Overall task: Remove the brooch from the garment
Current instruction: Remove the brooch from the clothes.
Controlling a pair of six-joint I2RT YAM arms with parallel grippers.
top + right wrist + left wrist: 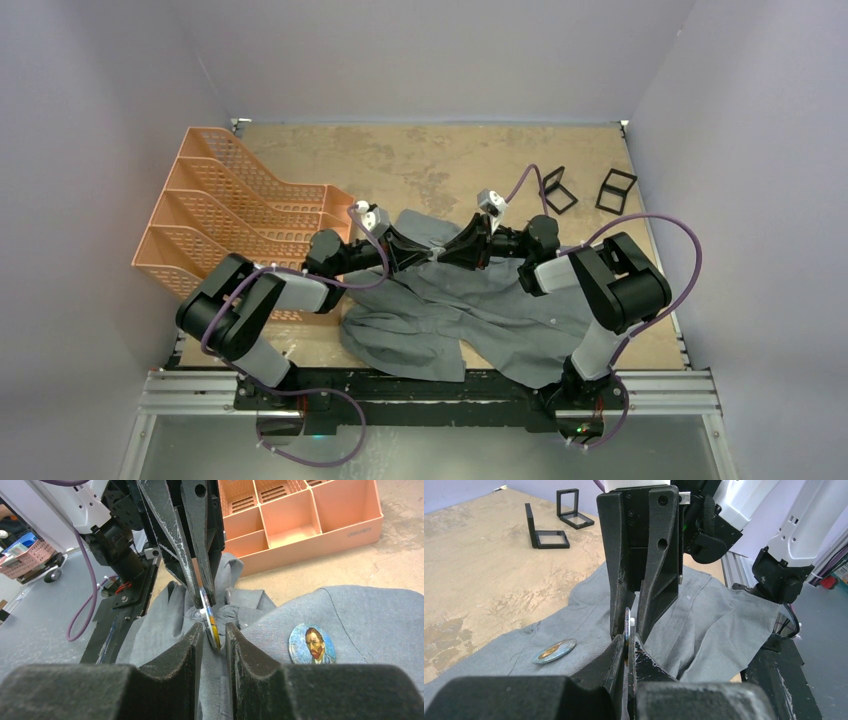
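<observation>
Brooch (212,626) stood edge-on; my left fingers (197,540) pinched one rim, right fingers (170,672) straddled opposite rim, grip unclear.

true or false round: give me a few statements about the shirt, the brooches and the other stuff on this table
1. An orange plastic slotted organiser sits on the left arm's side of the table. True.
2. The grey button-up shirt hangs on a hanger. False: it lies crumpled on the tan table.
3. A round portrait brooch lies flat on the shirt, untouched. True.
4. The left gripper stands wide open. False: its jaws are shut on a second round brooch, held edge-on above the shirt.
5. The two black open boxes rest on the shirt. False: they stand on bare table at the far right, off the shirt.
</observation>
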